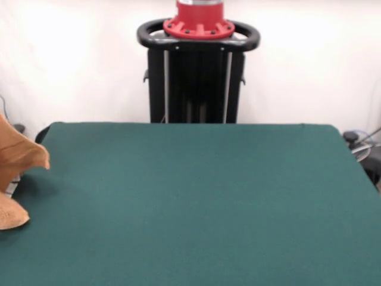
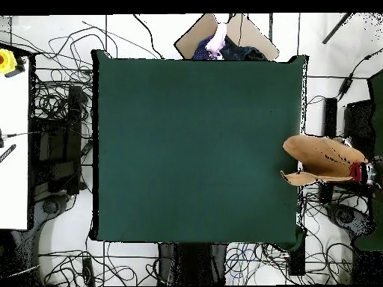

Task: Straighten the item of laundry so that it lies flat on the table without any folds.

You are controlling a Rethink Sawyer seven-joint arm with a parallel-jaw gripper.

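Hanging bunched at the table's edge, the orange-tan towel (image 2: pixel 323 160) sits at about three o'clock in the overhead view (nine o'clock in the front view (image 1: pixel 15 173)), partly off the dark green table (image 2: pixel 194 142). The gripper (image 2: pixel 366 173) seems to be at the towel's outer end; its fingers pinch the cloth. No containers appear on the table.

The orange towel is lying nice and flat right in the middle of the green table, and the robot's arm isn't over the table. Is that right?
Not quite. The towel isn't flat in the middle: the overhead view shows it bunched up and hanging over one edge of the green table, mostly off it. The rest is right: no arm shows over the table.
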